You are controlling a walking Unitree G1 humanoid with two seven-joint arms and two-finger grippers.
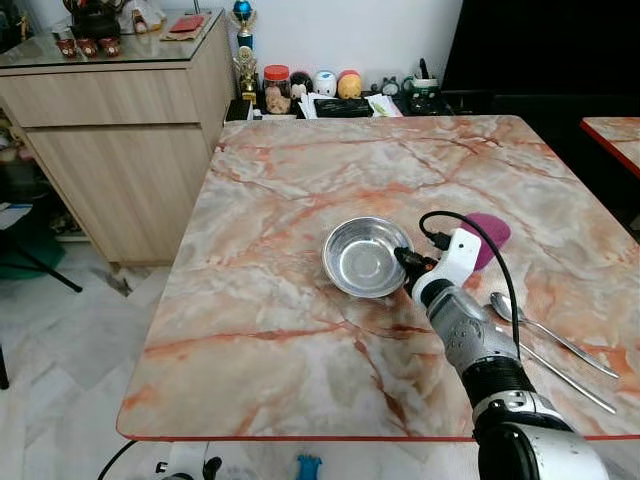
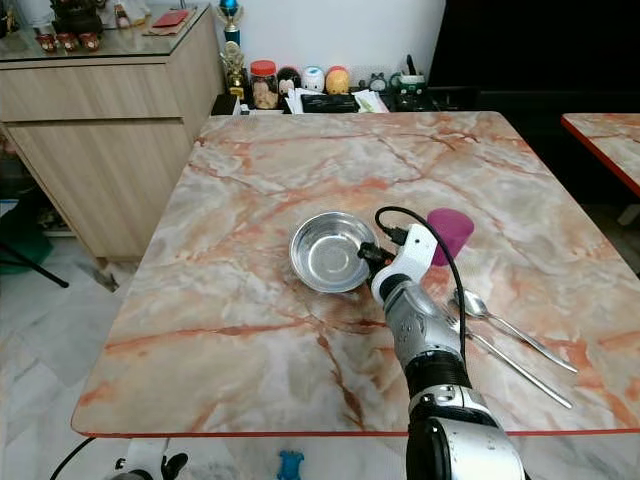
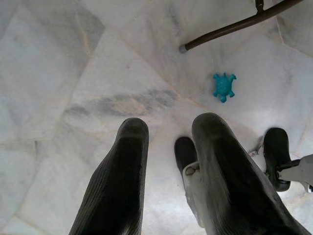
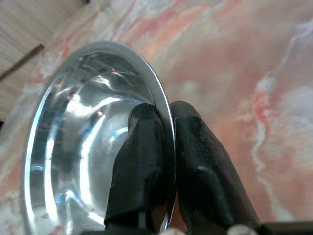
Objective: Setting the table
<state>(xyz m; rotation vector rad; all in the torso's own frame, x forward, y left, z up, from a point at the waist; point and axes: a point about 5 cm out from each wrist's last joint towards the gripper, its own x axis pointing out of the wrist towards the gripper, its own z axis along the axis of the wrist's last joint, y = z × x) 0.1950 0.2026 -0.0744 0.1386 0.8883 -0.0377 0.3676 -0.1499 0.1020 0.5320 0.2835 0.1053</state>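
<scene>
Centre of the frame, a shiny round steel bowl (image 1: 366, 256) sits empty on the pink-veined marble table (image 1: 270, 310). The right gripper (image 4: 165, 147) pinches the bowl's rim, one finger inside, one outside. Lower right lie a steel spoon and fork, beside a magenta plastic cup (image 1: 487, 236). The left gripper (image 3: 168, 166) hangs parted over white floor tiles

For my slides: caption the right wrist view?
Right gripper pinching the steel bowl rim on the marble table.

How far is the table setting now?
Already on the table: a spoon, a fork and a purple cup. In hand: the right gripper pinches the steel bowl by its rim. Left: placing the bowl. The left gripper hangs idle, open.
</scene>
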